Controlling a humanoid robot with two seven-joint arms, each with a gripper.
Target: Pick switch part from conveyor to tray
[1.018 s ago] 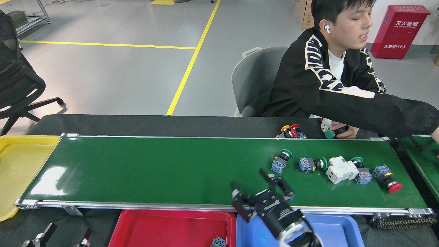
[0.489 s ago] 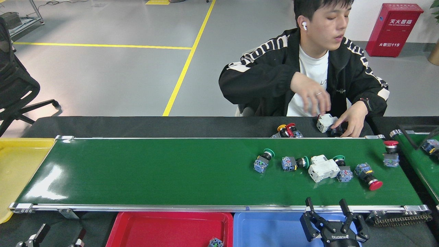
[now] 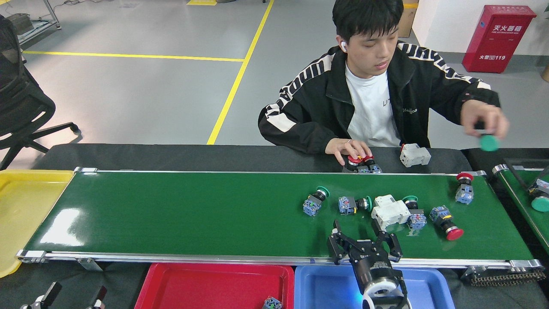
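The step in hand looks like the approach to a pick: the right claw (image 3: 363, 234) stands over the near edge of the conveyor (image 3: 193, 214), right of centre in the lower part of the frame, its fingers spread and gripping nothing. Just above it in the picture the switch parts lie in a loose row on the belt — a green-capped part (image 3: 314, 201) at the left end, a second green-capped one (image 3: 354, 204) beside it, a white block (image 3: 389, 212) with another green-capped part (image 3: 413, 213) tucked against its right side, then a red-capped part (image 3: 446, 222), and a further red-capped part (image 3: 463, 189) standing nearer the far rail. Which one is aimed at I cannot tell; the white block and the second green-capped part are nearest the spread fingers. The next move would call for reaching further over the belt, lining the fingers up round a single part and clenching on it alone — awkward where the white block and its neighbour touch. The blue tray (image 3: 326, 287) sits directly below the claw in the frame, the red tray (image 3: 206, 285) to its left with one small part (image 3: 271, 303) already in it, and a yellow tray (image 3: 21, 206) lies at the belt's left end. The left claw (image 3: 70, 296) shows only as fingertips at the lower left, apparently spread and empty. Beyond the belt, on the black tabletop (image 3: 193, 155), a seated person (image 3: 373, 94) has one hand (image 3: 347, 150) on some parts near the far rail, with another white block (image 3: 415, 154) close by, and the other hand (image 3: 484, 122) raised at the right holding a green cap — a hand may enter the working space.
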